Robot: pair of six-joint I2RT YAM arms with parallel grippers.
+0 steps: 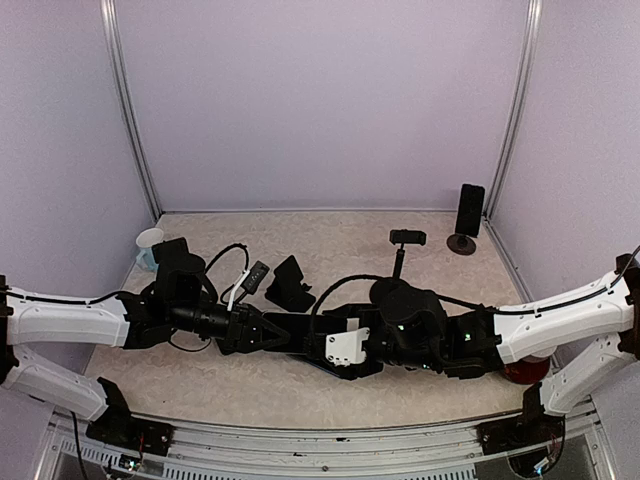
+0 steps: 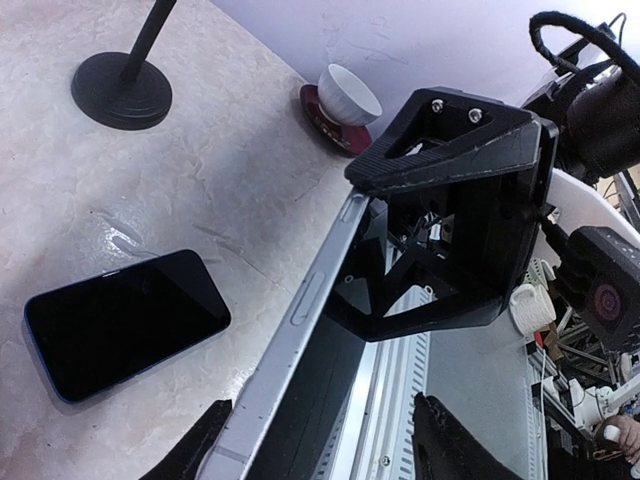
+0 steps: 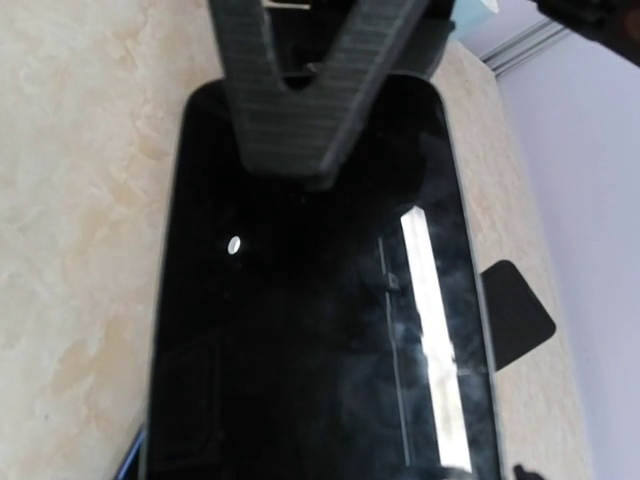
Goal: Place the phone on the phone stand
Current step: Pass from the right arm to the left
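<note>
the right jaws clamp the phone (image 2: pixel 310 290) at one end; the left jaws straddle its other end, one finger (image 2: pixel 200 450) beside its silver edge; whether they grip, i cannot tell

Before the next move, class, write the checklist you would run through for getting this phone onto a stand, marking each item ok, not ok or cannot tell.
1. Grip of the right hand on the phone: ok.
2. Fingers of the left hand either side of the phone: ok.
3. Left hand closed on it: not ok, a gap shows.
4. The second phone lies flat, apart from the held one: ok.
5. The clamp stand is empty: ok.
6. Which stand is meant: cannot tell.
</note>
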